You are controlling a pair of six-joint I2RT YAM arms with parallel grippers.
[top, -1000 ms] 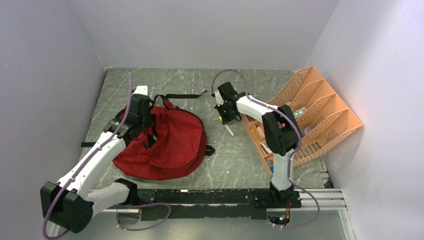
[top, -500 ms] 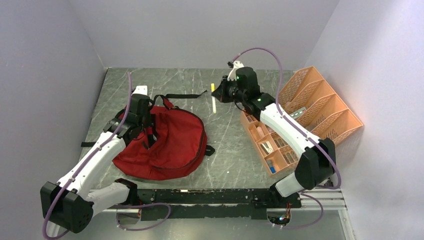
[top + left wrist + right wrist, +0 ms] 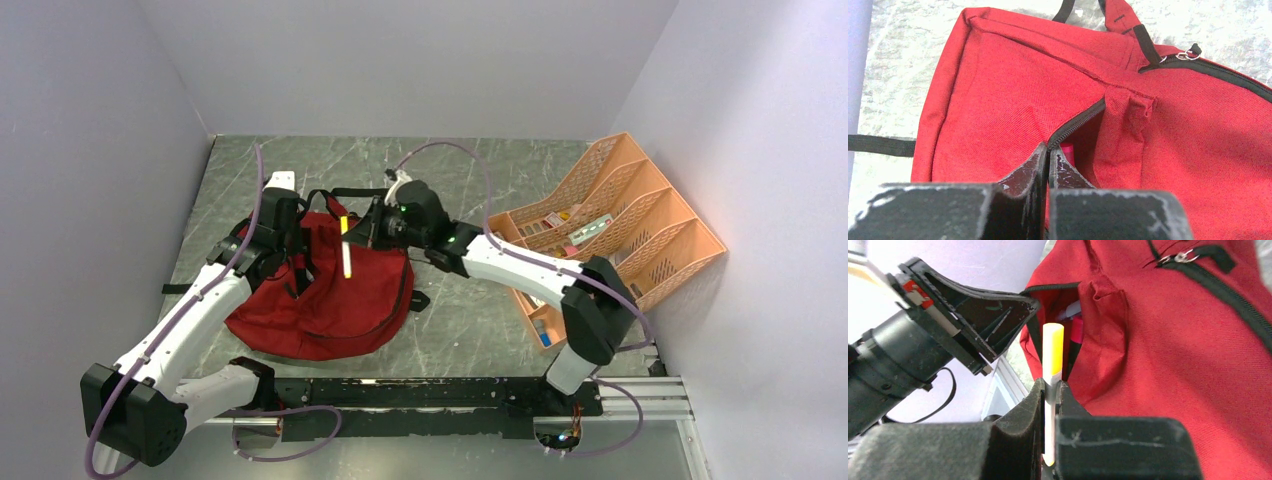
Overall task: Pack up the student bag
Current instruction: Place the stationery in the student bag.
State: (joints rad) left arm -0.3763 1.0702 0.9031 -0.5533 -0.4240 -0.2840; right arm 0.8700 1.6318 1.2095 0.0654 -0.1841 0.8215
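Note:
The student bag (image 3: 350, 300) is a dark red backpack lying flat at the left of the table. My left gripper (image 3: 292, 238) is shut on the zipper edge of its side pocket (image 3: 1078, 122) and holds it agape; its tips (image 3: 1049, 155) pinch the black trim. A pink item (image 3: 1068, 150) shows inside. My right gripper (image 3: 372, 232) is shut on a yellow and white marker (image 3: 346, 250) and holds it over the bag. In the right wrist view the marker (image 3: 1052, 347) points at the pocket mouth, beside my left gripper (image 3: 993, 320).
An orange plastic desk organiser (image 3: 640, 230) stands at the right with several small items in its trays. Black bag straps (image 3: 370, 192) lie on the table behind the bag. Walls close in the left, back and right sides.
My right arm has swung left from the organiser, carrying the marker across the table to above the bag's open pocket. The left arm and the bag have not moved.

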